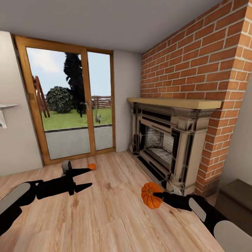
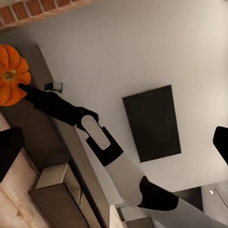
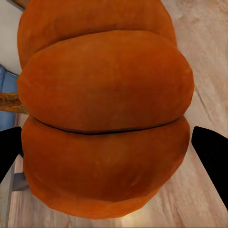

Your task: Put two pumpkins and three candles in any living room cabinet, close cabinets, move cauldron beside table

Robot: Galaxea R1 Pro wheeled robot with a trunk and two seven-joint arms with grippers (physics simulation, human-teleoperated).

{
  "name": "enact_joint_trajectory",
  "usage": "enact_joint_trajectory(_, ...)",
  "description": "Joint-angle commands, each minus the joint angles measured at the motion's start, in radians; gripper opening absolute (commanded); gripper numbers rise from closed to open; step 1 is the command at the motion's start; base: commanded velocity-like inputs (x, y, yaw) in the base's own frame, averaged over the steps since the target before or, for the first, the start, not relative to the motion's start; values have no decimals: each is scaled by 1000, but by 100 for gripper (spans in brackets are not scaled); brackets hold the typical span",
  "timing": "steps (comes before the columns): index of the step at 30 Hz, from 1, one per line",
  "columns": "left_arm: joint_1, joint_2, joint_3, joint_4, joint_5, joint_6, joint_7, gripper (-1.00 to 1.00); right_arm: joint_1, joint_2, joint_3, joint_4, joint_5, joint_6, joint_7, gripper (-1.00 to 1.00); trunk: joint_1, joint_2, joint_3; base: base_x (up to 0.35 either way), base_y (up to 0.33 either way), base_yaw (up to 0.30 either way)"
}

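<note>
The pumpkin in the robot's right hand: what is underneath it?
Under the held pumpkin, gripped by the right hand, only bare wooden floor shows; it hangs in the air near the fireplace. The floor directly beneath it is hidden by the pumpkin itself.

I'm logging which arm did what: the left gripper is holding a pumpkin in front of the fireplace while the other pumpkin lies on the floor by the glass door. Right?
Not quite: the right gripper holds the pumpkin in front of the fireplace, as the head view shows. The left gripper is open. The other pumpkin does lie by the glass door.
</note>
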Motion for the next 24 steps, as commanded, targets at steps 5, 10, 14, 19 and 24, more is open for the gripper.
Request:
enact_joint_trajectory(5,-1,1,-2,1,-6,0,-10,100,-1,-1,2,-3,-14,4,3,-100,1,-1,-4,320,110,71)
enact_joint_trajectory(10,-1,1,-2,1,-6,0,-10,100,-1,-1,2,-3,-14,3,5,-100,1,-1,-5,321,104,25)
enact_joint_trajectory(14,-1,1,-2,1,-6,0,-10,100,-1,0,3,-3,-14,4,2,-100,1,-1,-5,322,104,220)
enact_joint_trajectory(19,-1,1,-2,1,-6,0,-10,100,-1,-1,3,-3,-14,4,1,-100,1,-1,-5,321,111,277)
enact_joint_trajectory(24,-1,1,-2,1,-7,0,-10,100,-1,-1,3,-3,-14,3,3,-100,1,-1,-5,326,69,281)
